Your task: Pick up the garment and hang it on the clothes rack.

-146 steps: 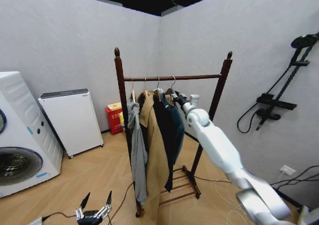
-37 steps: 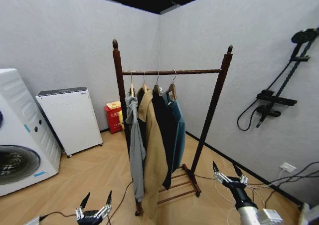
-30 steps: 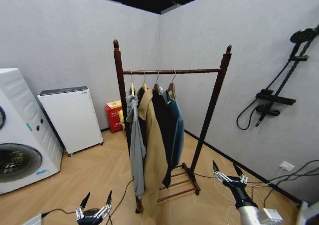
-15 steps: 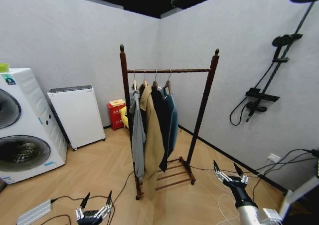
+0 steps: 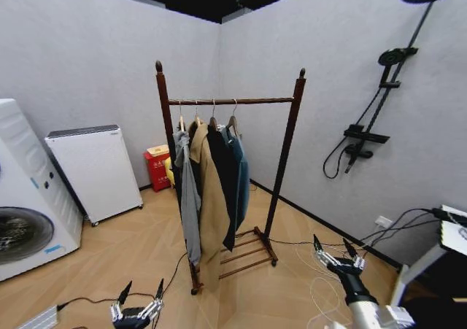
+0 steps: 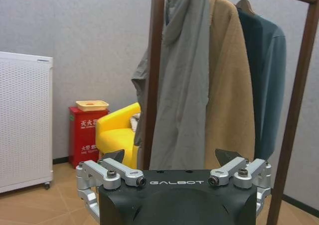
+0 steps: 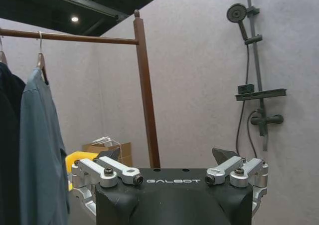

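Teal garment point(image 5: 238, 176) now hangs on the clothes rack point(image 5: 228, 101) bar while your right end effector point(image 5: 336, 254), spread wide and empty, has dropped low and the robot has backed away, so the hanging looks done.

Wood floor point(image 5: 139, 263) — clothes rack point(image 5: 286, 136), washer point(image 5: 22, 190), cables.

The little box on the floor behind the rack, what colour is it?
The box is red with a pale yellow top, seen best in the left wrist view.
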